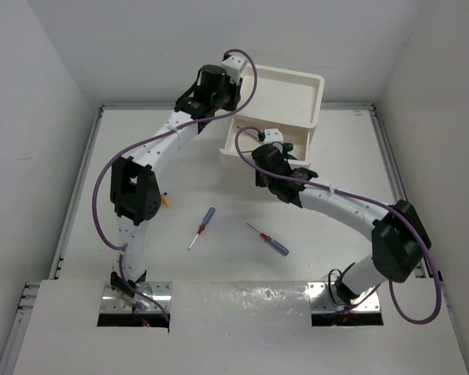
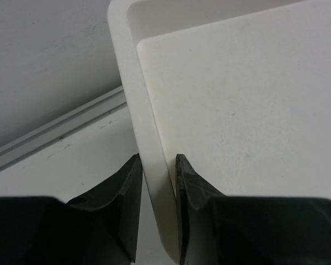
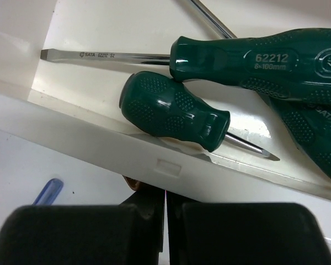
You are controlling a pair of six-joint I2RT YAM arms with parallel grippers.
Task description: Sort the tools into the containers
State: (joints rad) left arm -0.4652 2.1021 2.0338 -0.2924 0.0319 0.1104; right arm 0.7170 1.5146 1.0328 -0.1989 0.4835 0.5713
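Observation:
The white drawer unit (image 1: 285,92) stands at the back with one drawer (image 1: 233,150) pulled out. My left gripper (image 1: 228,72) is shut on the unit's left rim (image 2: 149,127), one jaw on each side of the wall. My right gripper (image 1: 270,152) is shut beside the drawer's red-brown front tab (image 3: 128,182). Inside the drawer lie a long dark green screwdriver (image 3: 254,58), a stubby green one (image 3: 174,110) and part of a third (image 3: 320,138). Two red-and-blue screwdrivers lie on the table, one on the left (image 1: 202,226) and one on the right (image 1: 270,241).
A small yellow-orange object (image 1: 166,200) lies beside the left arm's elbow. The blue handle tip (image 3: 49,191) of a table screwdriver shows below the drawer front. A raised rail (image 1: 78,203) runs along the table's left side, and walls close in behind and beside it.

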